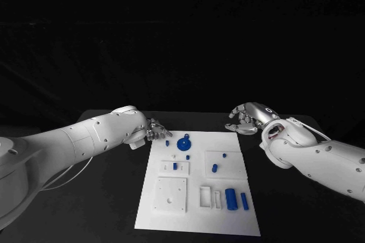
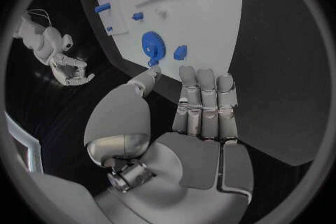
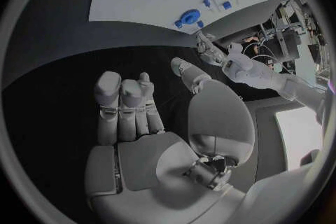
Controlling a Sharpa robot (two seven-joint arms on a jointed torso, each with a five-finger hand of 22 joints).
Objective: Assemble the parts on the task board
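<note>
**Both hands empty at the board's far end**

While the board (image 1: 199,193) lies lengthwise down the middle of the black table (image 1: 91,211), nothing stands between either hand and the parts. Blue pieces sit on its white surface: a gear (image 1: 184,144) near the top edge with a small peg (image 1: 167,143) just left of it, two small bits (image 1: 175,162) on a raised plate at centre left, two more (image 1: 215,167) on the plate at centre right, and two cylinders lying (image 1: 230,199) side by side at the lower right, the thinner one (image 1: 244,201) on the outside.

From the frame's left, the left hand (image 1: 157,130) reaches to the board's top left corner, fingers loosely apart, holding nothing; in the wrist view its fingertips (image 2: 204,79) hover just short of the gear (image 2: 152,46).

Off the board's top right corner, the right hand (image 1: 249,118) hangs over bare table, fingers gently curled but parted, empty too.
</note>
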